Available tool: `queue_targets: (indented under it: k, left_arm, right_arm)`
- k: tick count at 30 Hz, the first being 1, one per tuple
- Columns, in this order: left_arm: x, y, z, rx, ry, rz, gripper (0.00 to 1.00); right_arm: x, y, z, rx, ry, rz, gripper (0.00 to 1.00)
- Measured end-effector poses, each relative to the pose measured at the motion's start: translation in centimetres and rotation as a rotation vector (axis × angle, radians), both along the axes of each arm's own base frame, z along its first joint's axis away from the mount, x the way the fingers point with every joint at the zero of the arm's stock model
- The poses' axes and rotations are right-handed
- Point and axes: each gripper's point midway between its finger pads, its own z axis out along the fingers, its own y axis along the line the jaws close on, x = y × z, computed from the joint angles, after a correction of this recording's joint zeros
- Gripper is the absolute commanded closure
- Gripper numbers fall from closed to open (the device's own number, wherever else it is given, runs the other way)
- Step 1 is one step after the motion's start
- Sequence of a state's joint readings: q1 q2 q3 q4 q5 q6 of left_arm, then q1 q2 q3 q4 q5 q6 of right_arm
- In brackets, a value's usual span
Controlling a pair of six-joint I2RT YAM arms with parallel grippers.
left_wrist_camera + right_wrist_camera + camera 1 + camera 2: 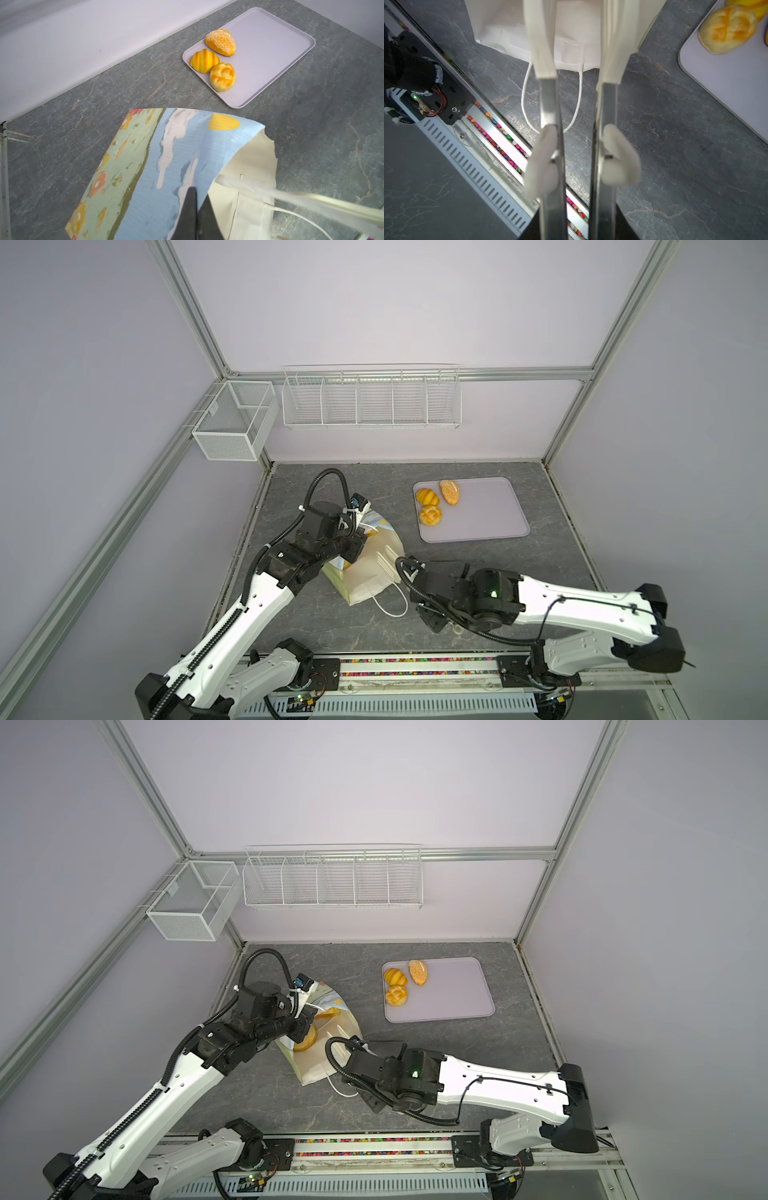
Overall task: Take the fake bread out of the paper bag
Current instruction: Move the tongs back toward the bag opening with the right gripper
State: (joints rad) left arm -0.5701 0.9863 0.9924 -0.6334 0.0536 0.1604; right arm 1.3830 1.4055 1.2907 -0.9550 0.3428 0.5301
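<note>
Both top views: paper bag (374, 576) slumped on the tabletop (316, 622), left end effector (360, 540) at its rim; three fake bread pieces (430, 515) on the lilac tray (490, 510). Left wrist: jaws pinched tight on the bag's printed wall. Right wrist: right end effector (578, 31) a little apart over the bag, gripping nothing

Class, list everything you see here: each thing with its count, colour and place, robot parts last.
table: one, grey marbled, under everything
tray: one, lilac, far right of table
paper bag: one, pale with blue-sky print, mid-table
fake bread: three, golden-orange, on the tray; at least one more inside the paper bag
wire rack: one, white, back wall
mesh basket: one, white, left wall
left claw: one, black, shut on the paper bag's rim
right claw: one, white-tipped, open, at the paper bag's mouth
</note>
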Motion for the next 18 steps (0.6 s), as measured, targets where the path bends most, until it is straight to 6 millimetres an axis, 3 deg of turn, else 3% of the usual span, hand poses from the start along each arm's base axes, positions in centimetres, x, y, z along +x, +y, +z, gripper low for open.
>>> queue_targets:
  k: [5,11,18]
  left_arm:
    - [-1.1,0.0,-0.6,-0.028,-0.028,-0.035,1.0]
    - [-1.0,-0.4,0.1,-0.076,-0.036,-0.035,1.0]
    - [-0.8,-1.3,-0.4,-0.134,0.024,-0.024,1.0]
  right_arm:
    - [-0.1,2.2,-2.3,-0.033,0.025,0.024,0.66]
    - [0.1,4.2,-3.8,-0.021,0.048,0.034,0.64]
    - [2.4,5.0,-4.5,0.03,0.092,-0.034,0.61]
